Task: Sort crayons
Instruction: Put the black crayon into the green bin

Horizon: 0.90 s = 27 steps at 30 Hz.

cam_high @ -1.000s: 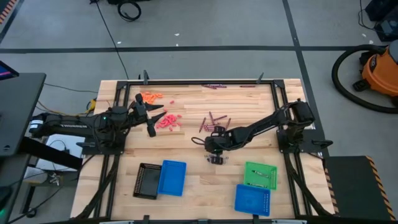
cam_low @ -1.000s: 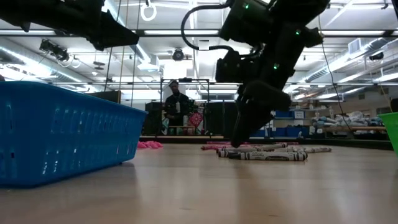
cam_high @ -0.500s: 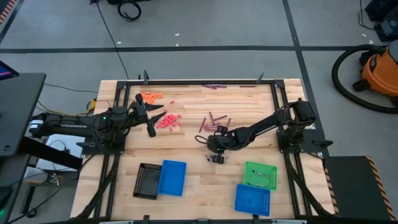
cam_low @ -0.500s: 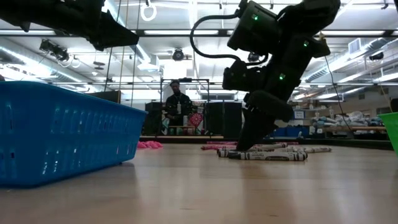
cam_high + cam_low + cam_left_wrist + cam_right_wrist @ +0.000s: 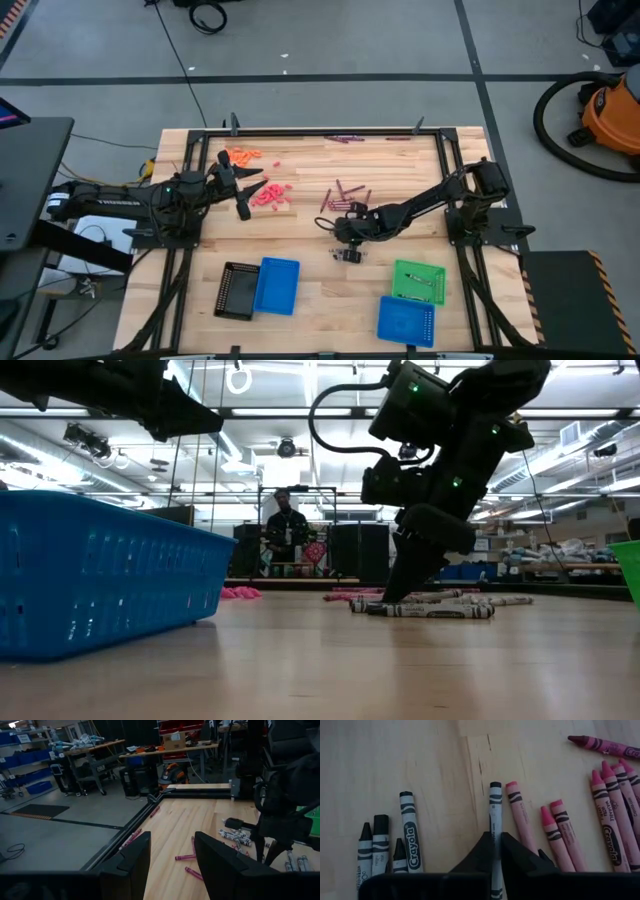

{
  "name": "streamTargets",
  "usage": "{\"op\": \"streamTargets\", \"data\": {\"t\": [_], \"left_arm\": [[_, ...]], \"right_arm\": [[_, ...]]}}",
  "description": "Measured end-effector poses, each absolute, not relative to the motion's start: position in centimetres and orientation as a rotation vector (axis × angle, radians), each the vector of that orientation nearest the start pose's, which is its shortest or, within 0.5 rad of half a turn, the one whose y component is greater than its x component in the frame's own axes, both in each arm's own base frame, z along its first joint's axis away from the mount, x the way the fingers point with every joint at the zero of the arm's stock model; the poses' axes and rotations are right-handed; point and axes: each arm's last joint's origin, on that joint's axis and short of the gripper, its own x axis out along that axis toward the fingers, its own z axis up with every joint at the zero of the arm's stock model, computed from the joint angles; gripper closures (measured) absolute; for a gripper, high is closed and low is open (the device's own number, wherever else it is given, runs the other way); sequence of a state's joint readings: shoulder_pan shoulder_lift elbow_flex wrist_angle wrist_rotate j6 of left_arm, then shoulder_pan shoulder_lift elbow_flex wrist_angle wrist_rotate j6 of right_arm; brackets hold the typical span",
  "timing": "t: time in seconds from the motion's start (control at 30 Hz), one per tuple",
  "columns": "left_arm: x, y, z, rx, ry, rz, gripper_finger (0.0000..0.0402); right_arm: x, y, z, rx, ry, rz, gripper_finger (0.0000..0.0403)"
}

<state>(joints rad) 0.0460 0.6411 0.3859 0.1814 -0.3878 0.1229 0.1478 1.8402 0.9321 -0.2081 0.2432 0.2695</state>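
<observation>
Small soft-looking pieces and crayons lie in groups on the wooden table [image 5: 310, 300]: orange pieces [image 5: 241, 155] at the far left, red-pink ones [image 5: 270, 194] beside them, dark purple crayons [image 5: 345, 197] in the middle, and silver-grey ones [image 5: 347, 256] nearer the front. My right gripper [image 5: 495, 849] is down at the table between the purple and grey groups, shut on one silver-grey crayon [image 5: 495, 812]. My left gripper [image 5: 172, 865] hovers open by the red-pink pile [image 5: 243, 196], with nothing between its fingers. My right gripper pinches the silver-grey crayon's two long sides [image 5: 495, 834] between its two fingers, about midway along its length. The fingers [image 5: 482, 851] come slanting down from above and the table's right, in line with the crayon. The crayon lies flat on the table.
More silver-grey crayons [image 5: 409, 840] and pink ones [image 5: 610, 815] lie close on either side of the held one. A black tray [image 5: 237, 290] and a blue tray [image 5: 277, 285] stand at the front left. A green tray [image 5: 418, 281] and another blue one [image 5: 406, 320] stand at the front right.
My right gripper has sunk a little onto the table at the grey crayons and shifted slightly toward the right. The crayons on the table lie where they were.
</observation>
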Motion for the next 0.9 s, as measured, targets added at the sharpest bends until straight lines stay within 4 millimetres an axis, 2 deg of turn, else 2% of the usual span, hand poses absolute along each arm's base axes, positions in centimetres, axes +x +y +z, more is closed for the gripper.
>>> {"op": "streamTargets", "data": {"t": [0.2,0.37,0.5,0.7,0.9], "left_arm": [[15.4,1.8,25.1,0.133,0.100,0.429,0.0237],[15.4,1.8,25.1,0.133,0.100,0.429,0.0237],[15.4,1.8,25.1,0.127,0.099,0.429,0.0237],[15.4,1.8,24.8,0.128,0.124,0.428,0.0237],[15.4,1.8,24.8,0.128,0.127,0.428,0.0237]], "right_arm": [[32.0,4.0,13.3,0.026,1.055,-0.237,0.0375],[31.7,4.1,15.7,0.065,0.981,-0.254,0.0374],[31.0,5.0,17.8,0.092,0.918,-0.229,0.0373],[28.7,7.0,21.0,0.159,0.882,-0.189,0.0373],[25.7,9.0,22.9,0.255,0.911,-0.179,0.0372]]}}
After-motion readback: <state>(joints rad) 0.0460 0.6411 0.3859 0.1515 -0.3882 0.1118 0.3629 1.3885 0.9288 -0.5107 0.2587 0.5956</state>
